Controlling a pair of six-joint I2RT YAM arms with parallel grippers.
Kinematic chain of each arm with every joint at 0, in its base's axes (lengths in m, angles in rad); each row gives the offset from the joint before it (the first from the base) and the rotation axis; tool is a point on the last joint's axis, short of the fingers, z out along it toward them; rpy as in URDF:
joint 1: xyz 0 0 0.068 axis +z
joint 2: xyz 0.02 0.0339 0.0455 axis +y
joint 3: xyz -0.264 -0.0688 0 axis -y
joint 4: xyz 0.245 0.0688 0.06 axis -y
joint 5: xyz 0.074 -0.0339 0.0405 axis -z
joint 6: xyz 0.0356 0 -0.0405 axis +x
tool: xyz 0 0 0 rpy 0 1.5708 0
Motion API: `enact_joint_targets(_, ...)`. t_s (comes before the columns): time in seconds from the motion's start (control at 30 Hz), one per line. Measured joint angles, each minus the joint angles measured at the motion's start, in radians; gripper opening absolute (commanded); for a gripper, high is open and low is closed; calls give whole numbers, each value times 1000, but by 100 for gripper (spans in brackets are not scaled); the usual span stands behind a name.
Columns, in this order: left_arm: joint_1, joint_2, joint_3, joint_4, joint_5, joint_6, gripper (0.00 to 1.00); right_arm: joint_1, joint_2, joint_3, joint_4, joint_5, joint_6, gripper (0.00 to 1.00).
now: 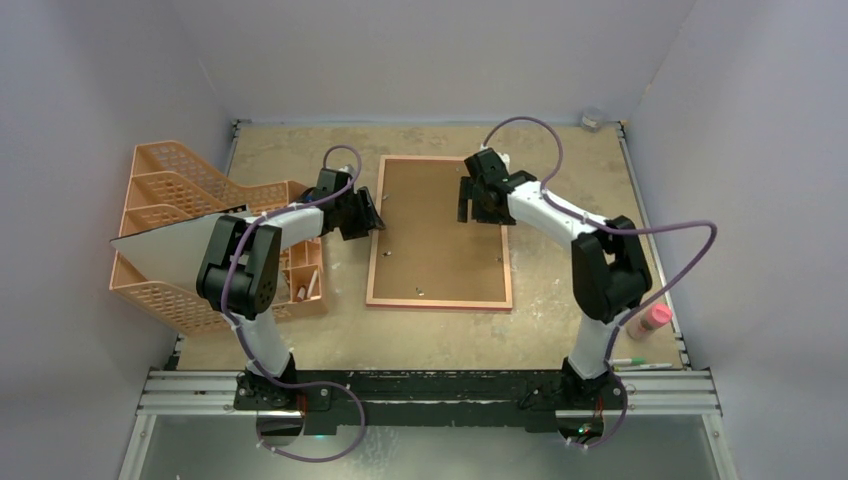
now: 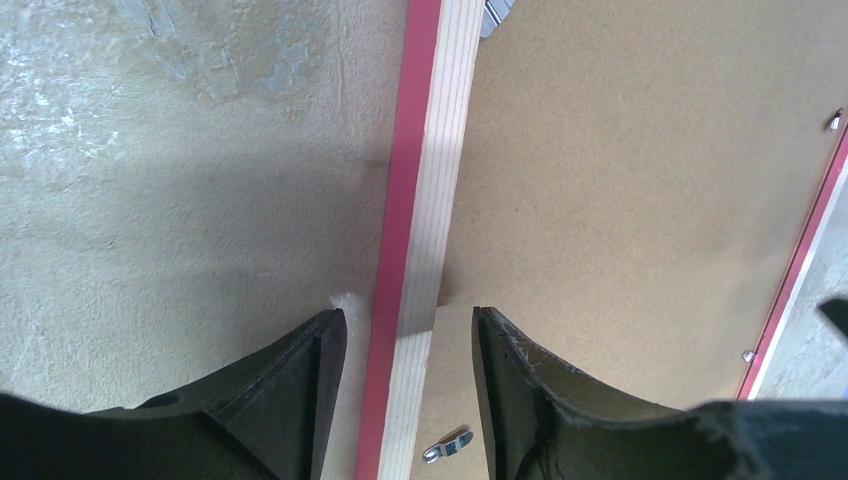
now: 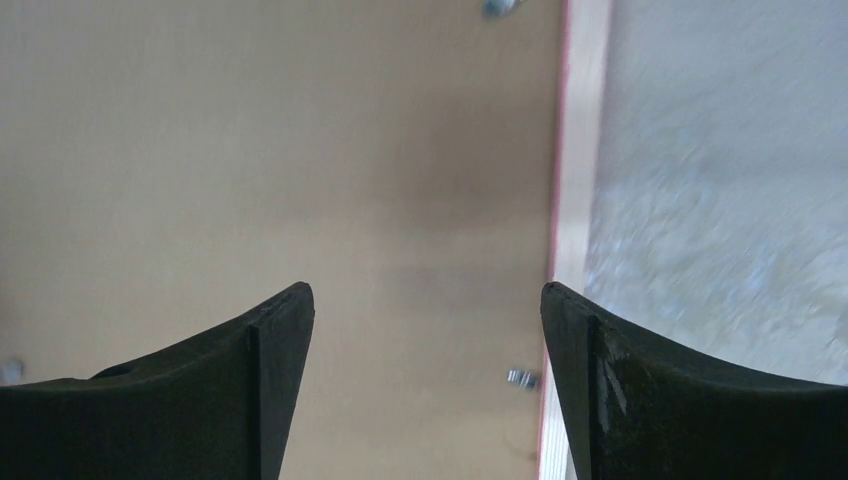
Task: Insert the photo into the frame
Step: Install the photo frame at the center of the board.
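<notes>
Left gripper (image 2: 408,315) straddles the frame (image 2: 440,150) rail; right gripper (image 3: 425,290) hangs above it

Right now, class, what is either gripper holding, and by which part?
Nothing is held. The left gripper straddles the frame at its left rail without pinching it; the right gripper hangs open.

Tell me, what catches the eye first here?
A big frame lies face down mid-table, its brown backing board showing. The left hand straddles its left rail, open; the right hand hovers open over the board. An orange mesh organiser stands at far left.
</notes>
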Motion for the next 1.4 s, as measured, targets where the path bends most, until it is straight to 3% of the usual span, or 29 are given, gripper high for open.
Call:
enact_joint_targets(0.37, 0, 0, 0, -2, 0, 0, 52, -142, 317, 286, -23, 128, 5, 87)
enact_joint_targets(0.57, 0, 0, 0, -2, 0, 0, 52, -172, 354, 349, -20, 129, 3, 83)
enact_joint_targets(0.73, 0, 0, 0, -2, 0, 0, 52, -177, 367, 349, -16, 112, -7, 74)
enact_joint_targets(1.2, 0, 2, 2, -4, 0, 0, 52, -200, 350, 299, 69, 40, -46, 35)
enact_joint_targets(1.4, 0, 2, 3, -5, 0, 0, 52, -205, 350, 299, 69, 41, -78, 27)
